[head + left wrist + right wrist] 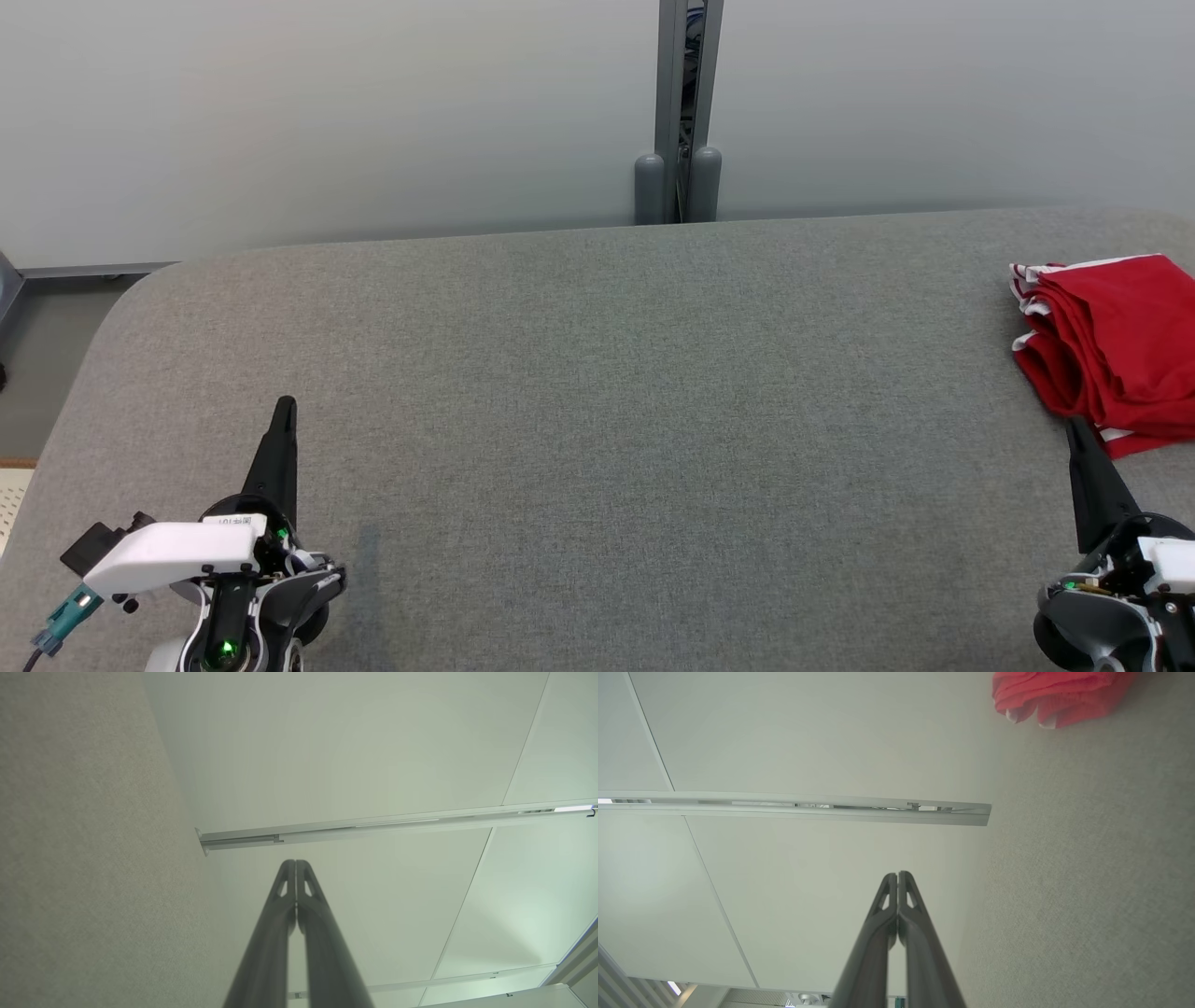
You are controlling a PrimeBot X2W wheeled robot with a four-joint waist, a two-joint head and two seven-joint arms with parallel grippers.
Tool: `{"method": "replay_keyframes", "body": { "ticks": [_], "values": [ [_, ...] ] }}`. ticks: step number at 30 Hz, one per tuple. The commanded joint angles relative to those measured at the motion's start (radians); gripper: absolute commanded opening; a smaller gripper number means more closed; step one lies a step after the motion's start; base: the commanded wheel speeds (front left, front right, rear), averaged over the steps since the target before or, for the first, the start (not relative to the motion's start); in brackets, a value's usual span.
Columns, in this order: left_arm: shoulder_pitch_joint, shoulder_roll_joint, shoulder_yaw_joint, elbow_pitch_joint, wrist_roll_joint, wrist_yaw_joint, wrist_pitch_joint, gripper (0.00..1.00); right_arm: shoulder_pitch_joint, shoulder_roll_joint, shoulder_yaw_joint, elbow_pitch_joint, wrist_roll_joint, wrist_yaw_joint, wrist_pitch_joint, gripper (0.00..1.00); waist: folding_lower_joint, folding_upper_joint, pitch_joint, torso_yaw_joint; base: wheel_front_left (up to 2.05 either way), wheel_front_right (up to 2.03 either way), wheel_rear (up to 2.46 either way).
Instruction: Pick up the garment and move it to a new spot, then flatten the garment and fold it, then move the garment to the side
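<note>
Table top (597, 448): grey woven cloth, matt, finely rough. Garment (1120, 345): red cloth with white trim, soft, matt. Left gripper (285, 406) and right gripper (1075, 431): 2 dark fingers (327, 952) each, smooth, plastic-looking, faint sheen. Wall panels (327, 112): pale, smooth, matt. Post (672, 93) between them: grey metal, satin finish.

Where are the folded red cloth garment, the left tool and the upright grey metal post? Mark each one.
Folded red cloth garment (1120, 336): head view, middle of its top layer.
Left tool (285, 406): head view, tip of its shut fingers.
Upright grey metal post (672, 93): head view, its shaft.
</note>
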Motion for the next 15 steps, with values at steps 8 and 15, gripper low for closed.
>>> {"method": "replay_keyframes", "body": {
  "ticks": [8,15],
  "values": [
    [-0.016,0.002,0.006,0.001,0.003,-0.004,0.002,0.0,-0.005,-0.001,-0.008,0.004,-0.005,0.0,0.006,0.0,0.0,-0.0001,0.0,0.0,0.0,0.0,0.0],
    [-0.016,0.002,0.007,0.001,0.005,-0.004,0.003,0.0,-0.006,0.001,-0.01,0.004,-0.007,0.0,0.009,0.0,0.0,-0.0001,0.0,0.0,0.0,0.0,0.0]
  ]
}}
